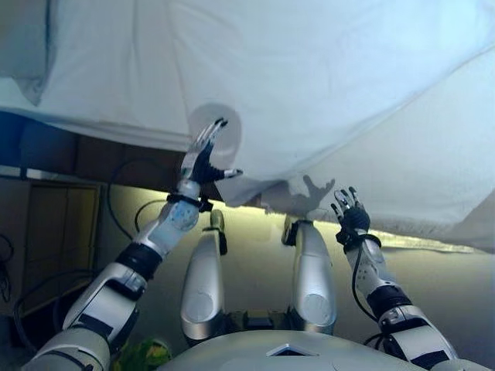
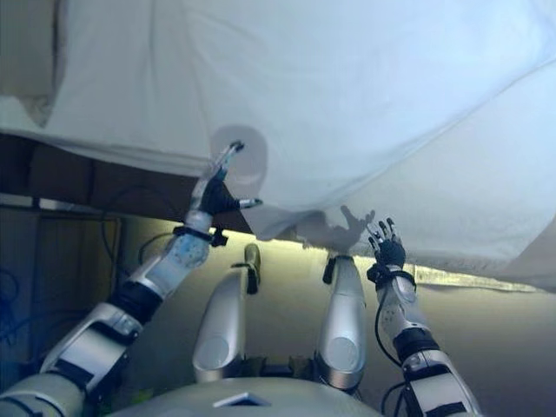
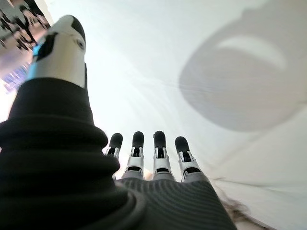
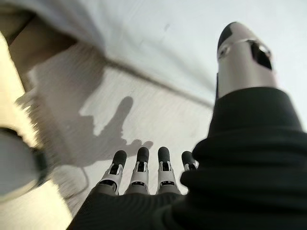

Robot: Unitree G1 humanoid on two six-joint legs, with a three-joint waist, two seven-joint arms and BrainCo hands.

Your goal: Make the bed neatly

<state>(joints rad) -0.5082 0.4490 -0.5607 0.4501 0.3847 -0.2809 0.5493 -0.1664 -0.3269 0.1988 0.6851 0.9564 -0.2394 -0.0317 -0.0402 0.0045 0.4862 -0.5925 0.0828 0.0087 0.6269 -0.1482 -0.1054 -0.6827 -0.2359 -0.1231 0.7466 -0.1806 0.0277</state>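
Observation:
A white sheet covers the bed and hangs over its near edge, with a loose fold drooping at the middle. My left hand is raised at that edge with straight fingers and thumb out, well above the sheet and holding nothing. In the left wrist view its fingers point at the white cloth. My right hand is open just above the hanging edge, to the right of the fold. In the right wrist view its fingers point at the sheet's side.
A dark bed frame shows under the sheet at the left. A wooden cabinet and loose cables lie at the left on the floor. A pale lit strip of floor runs along the bed's foot.

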